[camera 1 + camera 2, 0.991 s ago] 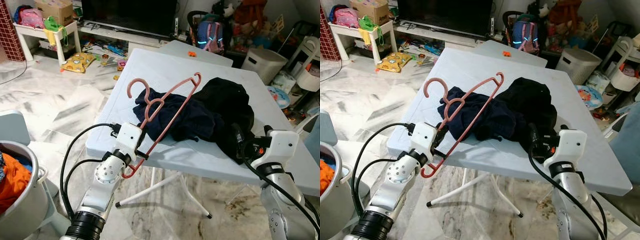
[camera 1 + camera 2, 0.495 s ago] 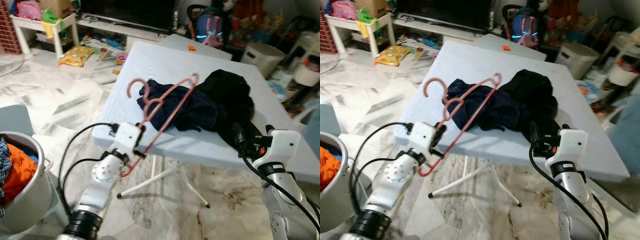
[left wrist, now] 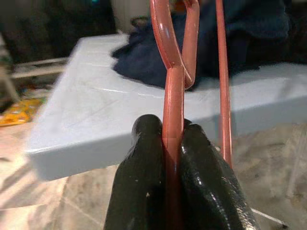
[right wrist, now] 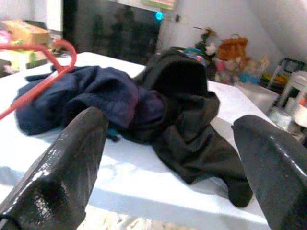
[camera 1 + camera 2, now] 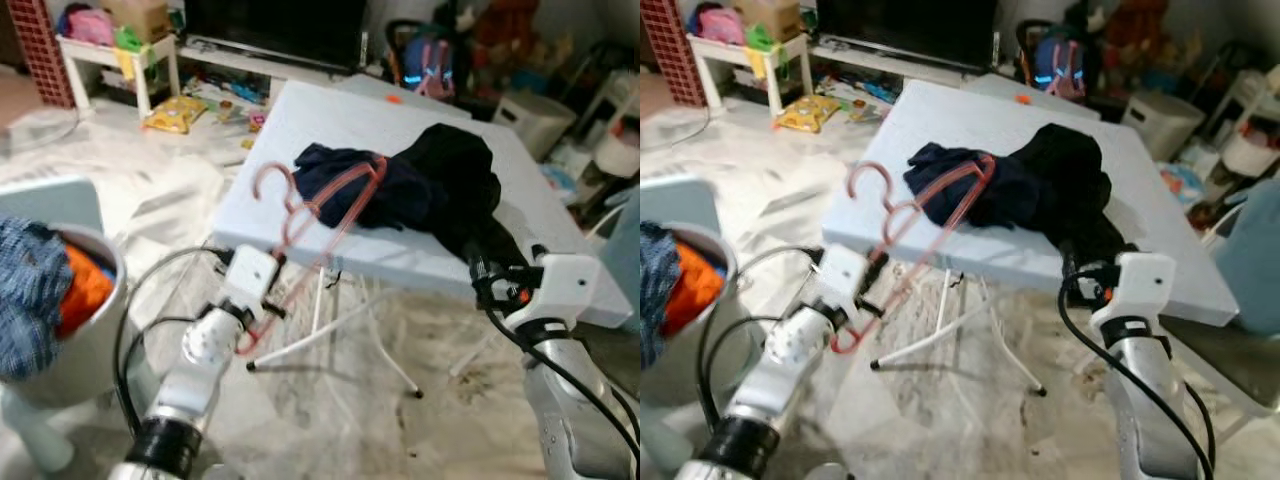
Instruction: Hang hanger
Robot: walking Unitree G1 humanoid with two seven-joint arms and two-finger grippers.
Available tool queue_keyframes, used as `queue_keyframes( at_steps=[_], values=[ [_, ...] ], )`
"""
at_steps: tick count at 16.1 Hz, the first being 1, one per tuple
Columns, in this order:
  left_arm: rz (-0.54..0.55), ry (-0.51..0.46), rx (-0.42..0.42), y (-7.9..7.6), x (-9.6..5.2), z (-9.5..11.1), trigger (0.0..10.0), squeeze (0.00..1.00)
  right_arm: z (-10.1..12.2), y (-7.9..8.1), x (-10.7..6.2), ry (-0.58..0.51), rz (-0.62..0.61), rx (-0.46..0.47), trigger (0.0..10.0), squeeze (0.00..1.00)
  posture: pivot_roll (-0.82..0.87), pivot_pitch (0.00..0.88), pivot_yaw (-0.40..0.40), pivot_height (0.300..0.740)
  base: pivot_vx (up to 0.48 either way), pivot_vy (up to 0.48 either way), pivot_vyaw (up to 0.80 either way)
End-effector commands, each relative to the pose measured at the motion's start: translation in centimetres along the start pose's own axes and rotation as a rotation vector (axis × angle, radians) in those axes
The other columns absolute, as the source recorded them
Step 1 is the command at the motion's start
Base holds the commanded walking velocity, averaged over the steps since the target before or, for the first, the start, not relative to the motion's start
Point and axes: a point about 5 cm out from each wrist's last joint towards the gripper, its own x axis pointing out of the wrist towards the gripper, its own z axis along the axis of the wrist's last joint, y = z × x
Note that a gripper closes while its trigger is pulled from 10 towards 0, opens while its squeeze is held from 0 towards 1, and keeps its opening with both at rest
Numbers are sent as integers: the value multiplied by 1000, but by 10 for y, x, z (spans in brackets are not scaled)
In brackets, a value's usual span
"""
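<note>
Head views: blurred. The left gripper [image 5: 272, 296], below the table's [image 5: 300, 120] near edge, is clamped on the pink hanger's [image 5: 320, 205] lower arm; its hook end stands above the near-left corner. The far end reaches the navy garment [image 5: 350, 185], contact unclear. The view has pulled back since a second ago; a laundry tub [image 5: 75, 330] shows fuller.

Left wrist view: fingers [image 3: 139, 191] pinch the hanger bar.

Right wrist view: right gripper [image 4: 168, 158] fingers spread apart, facing the black garment [image 4: 187, 120].
</note>
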Motion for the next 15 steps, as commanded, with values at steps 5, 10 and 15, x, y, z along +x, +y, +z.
queue_keyframes(
  at_steps=[5, 10, 15],
  values=[
    [-60, -18, 18, -11, 6, 4, 10000, 0, 2, -17, 3, 10, -18, -53, 10000, 0, 194, 0, -163, 740, -258, 0, 0],
    [-102, -3, 23, -18, 1, -4, 10000, 0, -3, -20, 0, 35, -2, -87, 10000, 0, 189, 0, -163, 740, -150, 0, 0],
    [-168, 33, 37, -19, 1, -10, 10000, 0, -7, -18, -3, 58, 45, -133, 10000, 0, 189, 0, -168, 740, 0, 0, 0]
  ],
)
